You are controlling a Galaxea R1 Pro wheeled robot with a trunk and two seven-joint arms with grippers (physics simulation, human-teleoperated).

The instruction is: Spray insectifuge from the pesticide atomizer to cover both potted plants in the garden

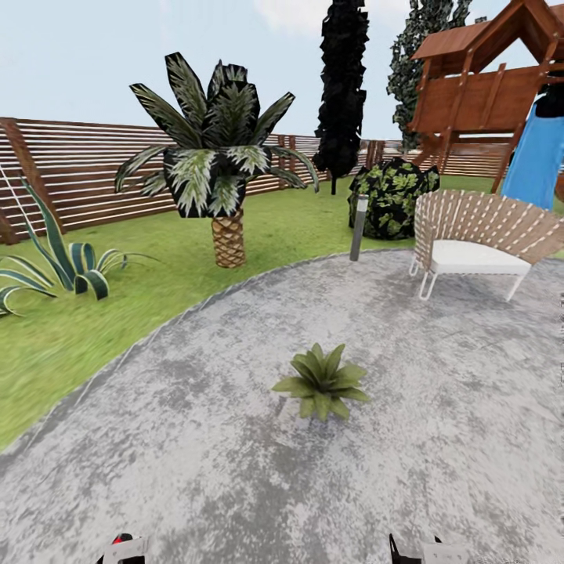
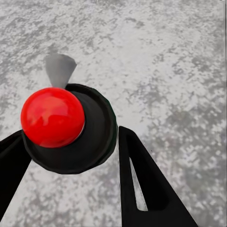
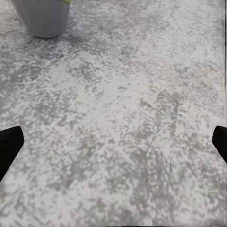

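Head view: the left tool (image 1: 121, 550) and the right tool (image 1: 423, 550) just peek in at the lower edge, the left one with a spot of red on it. Ahead of both, between them, one of the potted plants (image 1: 322, 382) spreads its pointed green leaves on the mottled stone patio (image 1: 196, 439); its pot is hidden under the leaves. Farther ahead of the left tool lie the lawn (image 1: 70, 329), a striped agave (image 1: 59, 266), a scaly-trunked palm (image 1: 223, 164) and the slatted fence (image 1: 78, 168). Farther ahead of the right tool stand a short grey post (image 1: 359, 227), a dark bush (image 1: 394, 196), a woven chair (image 1: 478, 239) and a wooden play frame (image 1: 489, 86).

Left wrist view: the left tool (image 2: 71, 135) is closed about the pesticide atomizer (image 2: 97, 132), a round black body topped by a glossy red ball. One finger presses its side; the other lies just at its opposite edge. A grey cone-shaped nozzle sticks out past the body, pointing away from the wrist, out beyond the fingertips over the patio. The body is seen nearly end-on, so I cannot tell its long axis. It carries no readable label.

Right wrist view: the right tool (image 3: 113, 137) is spread wide, its black fingertips (image 3: 9, 144) at opposite edges, with bare patio between them. Beyond the fingertips, off to one side, stands a grey pot (image 3: 45, 19) with a sliver of green at its rim, a part the head view hides.
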